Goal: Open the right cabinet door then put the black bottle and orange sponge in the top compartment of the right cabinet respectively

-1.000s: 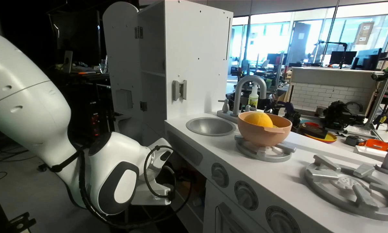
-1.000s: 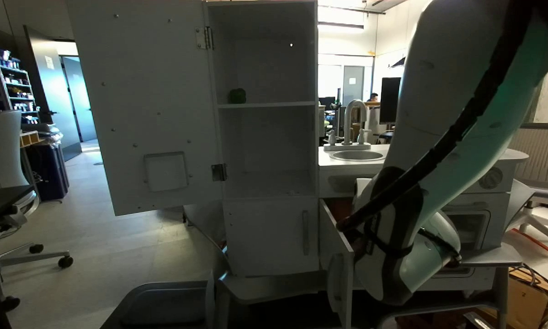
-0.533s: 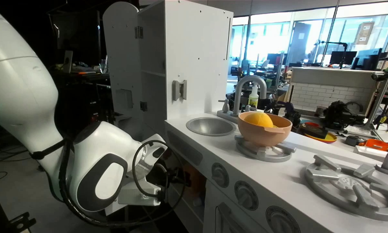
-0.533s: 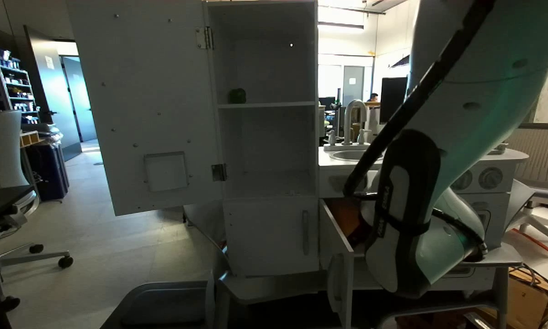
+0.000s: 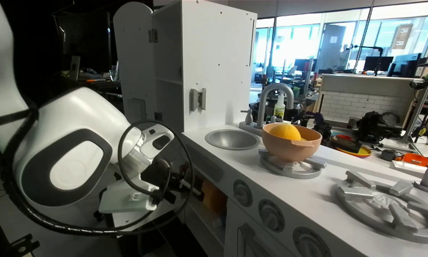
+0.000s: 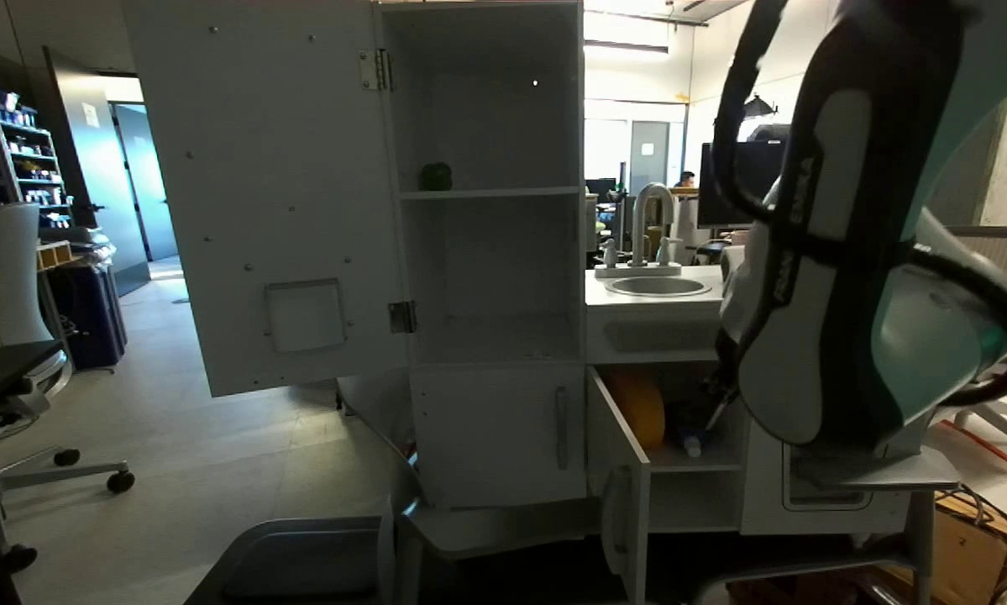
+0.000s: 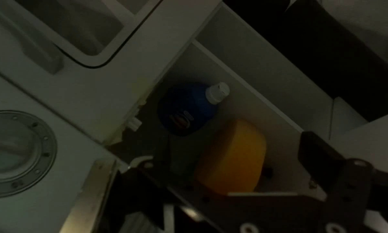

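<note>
My gripper [image 7: 236, 145] has just backed away from the cabinet [image 6: 694, 504], its jaws apart and holding nothing. Past me the door [image 6: 611, 454] stands open, and in the top compartment [image 7: 249, 106] the sponge [image 7: 239, 158] rests beside the bottle [image 7: 189, 110], which lies on its side. I judge both placed, so only my retreat remains.
</note>
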